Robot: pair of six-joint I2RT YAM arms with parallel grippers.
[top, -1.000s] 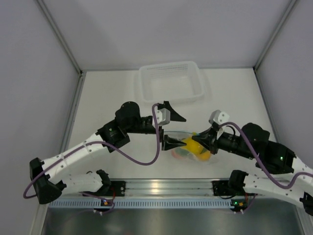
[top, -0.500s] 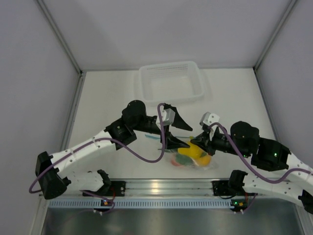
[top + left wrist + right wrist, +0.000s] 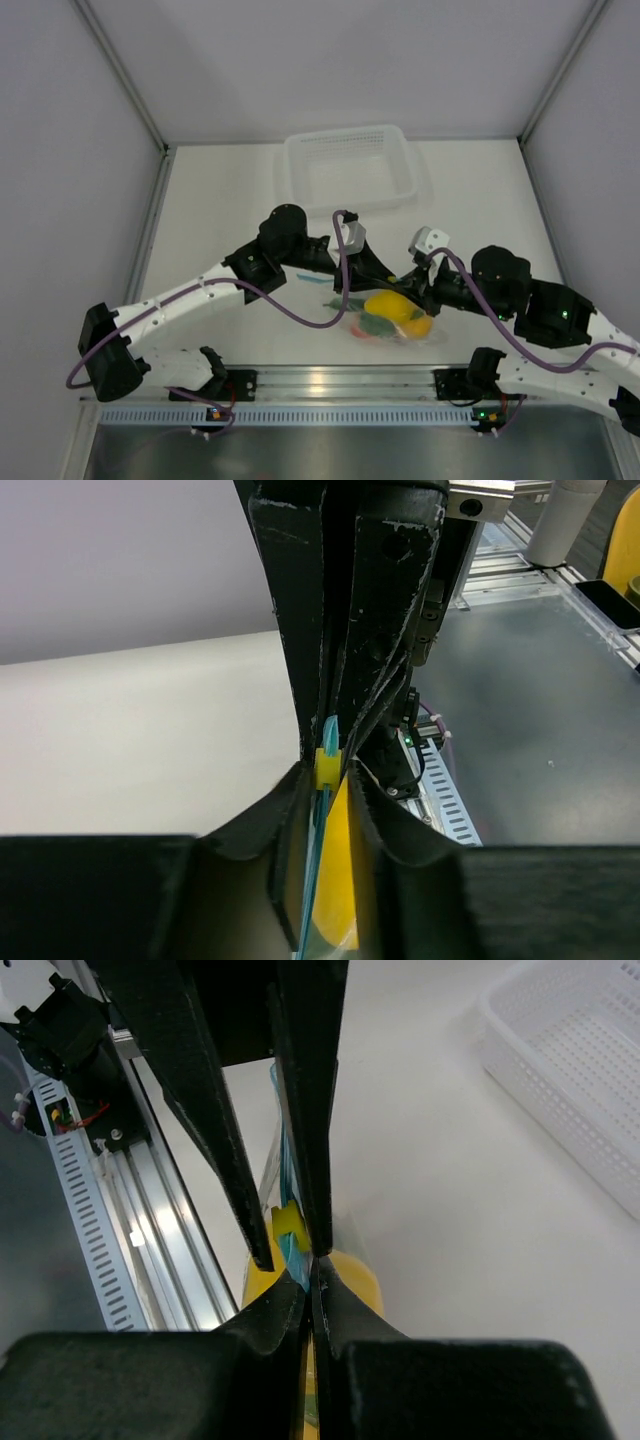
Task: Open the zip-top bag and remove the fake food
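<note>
The zip-top bag is a clear pouch near the table's front edge, holding the fake food: a yellow pepper, an orange fruit and green pieces. The two grippers meet nose to nose over the bag's top edge. My left gripper has narrowed onto the light blue zip strip and its small yellow slider; the pepper shows in the slit left between its fingers. My right gripper is shut on the blue end of the strip, with the slider just beyond its tips.
A white mesh basket stands at the back of the table, behind both arms. The metal rail with the arm bases runs just in front of the bag. Grey walls close in both sides.
My left gripper moved right to the bag's top and closed from wide open to a narrow grip on the slider. The right gripper stayed shut and moved slightly down.
</note>
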